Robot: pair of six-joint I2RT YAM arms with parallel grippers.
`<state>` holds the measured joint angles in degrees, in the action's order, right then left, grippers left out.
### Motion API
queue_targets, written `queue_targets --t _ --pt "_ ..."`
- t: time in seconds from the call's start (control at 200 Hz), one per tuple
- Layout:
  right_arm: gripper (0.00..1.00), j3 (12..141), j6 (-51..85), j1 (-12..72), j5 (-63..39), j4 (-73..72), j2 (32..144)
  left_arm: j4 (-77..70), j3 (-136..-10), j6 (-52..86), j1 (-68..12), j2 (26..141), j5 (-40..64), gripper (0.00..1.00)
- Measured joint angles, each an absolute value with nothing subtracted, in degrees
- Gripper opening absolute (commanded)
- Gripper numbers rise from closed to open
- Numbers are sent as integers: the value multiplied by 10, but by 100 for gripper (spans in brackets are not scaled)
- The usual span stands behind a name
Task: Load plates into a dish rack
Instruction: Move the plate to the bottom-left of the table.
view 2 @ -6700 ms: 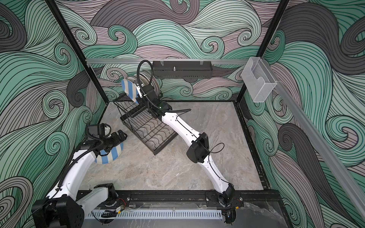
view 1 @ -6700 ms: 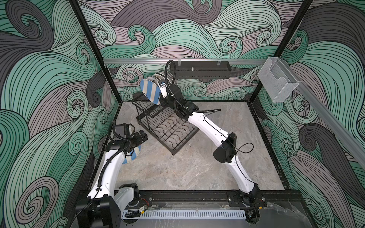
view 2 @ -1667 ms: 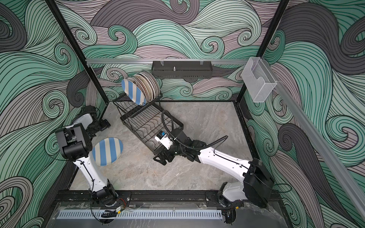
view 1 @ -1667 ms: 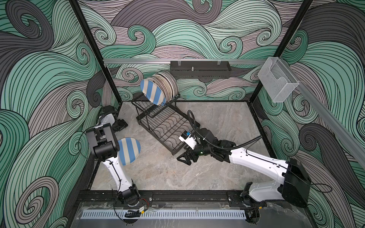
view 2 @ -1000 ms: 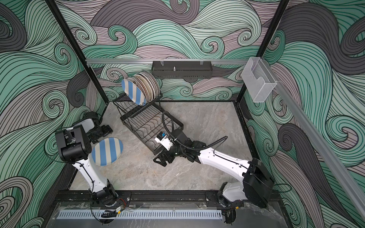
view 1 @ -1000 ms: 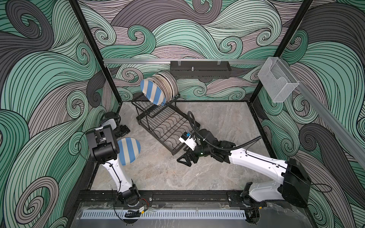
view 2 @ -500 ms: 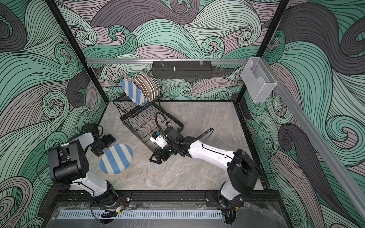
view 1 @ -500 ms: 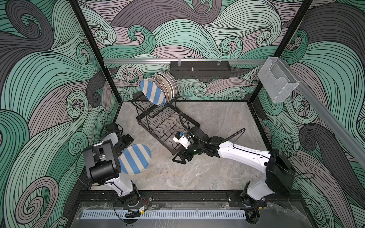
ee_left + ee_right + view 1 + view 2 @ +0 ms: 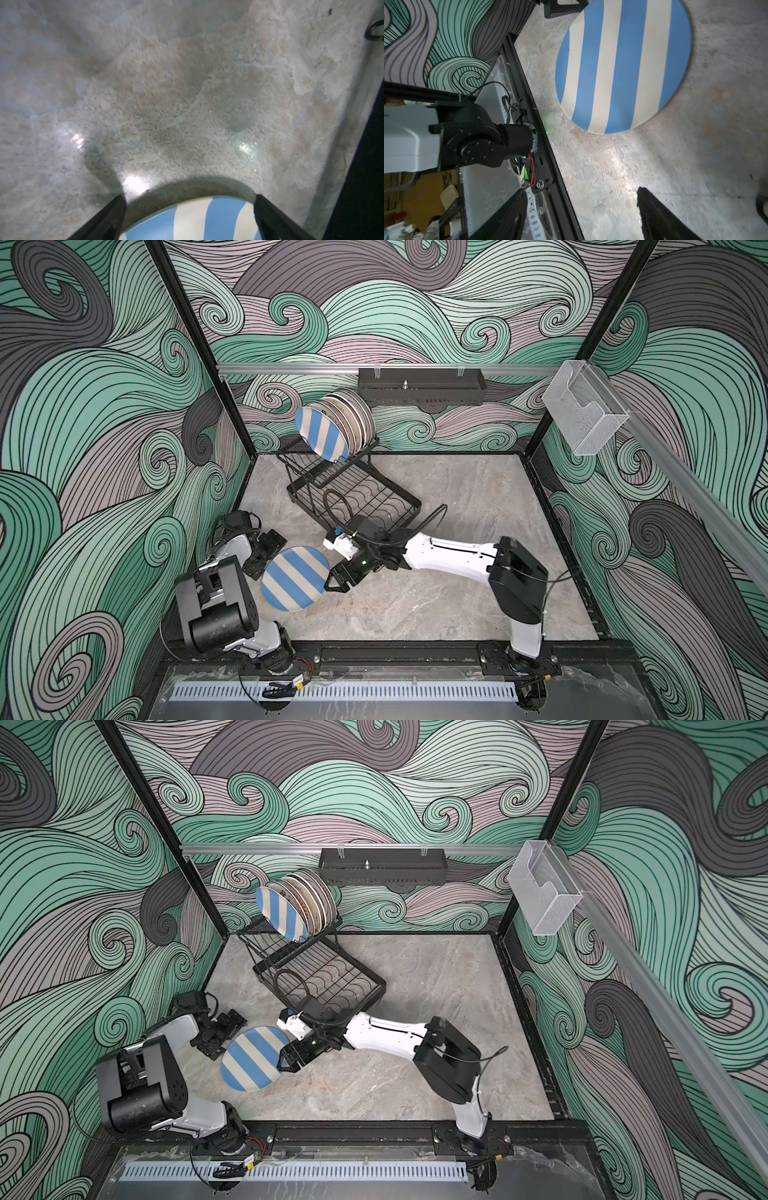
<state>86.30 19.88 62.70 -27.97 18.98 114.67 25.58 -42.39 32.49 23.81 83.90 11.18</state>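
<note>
Pose: right arm [image 9: 449, 558] stretched low across table [image 9: 457, 497] from front rail [image 9: 395, 651]. The right gripper [image 9: 334, 583] has jaws spread and empty, just beside striped plate [image 9: 294, 578]. The left gripper [image 9: 265, 556] sits at plate's opposite rim, fingers spread astride it. Behind: dish rack [image 9: 365, 495], racked plates [image 9: 345, 427] upright on upper shelf. Open floor toward right wall.

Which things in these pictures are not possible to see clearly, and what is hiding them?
Rear plates in the dish rack: in both top views, the front striped plate covers their patterns and count.
Left gripper contact with the table's striped plate: left wrist view, cut off by the edge.
Black wall tray inside: top views, its own front wall hides it.
</note>
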Motion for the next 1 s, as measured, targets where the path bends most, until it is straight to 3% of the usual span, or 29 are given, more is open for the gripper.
queue_targets --t 0.636,0.996 --pt "82 958 157 647 -178 244 1280 295 -381 331 237 763 91 98" --pt "82 900 202 625 -178 112 1271 289 -376 331 234 763 87 99"
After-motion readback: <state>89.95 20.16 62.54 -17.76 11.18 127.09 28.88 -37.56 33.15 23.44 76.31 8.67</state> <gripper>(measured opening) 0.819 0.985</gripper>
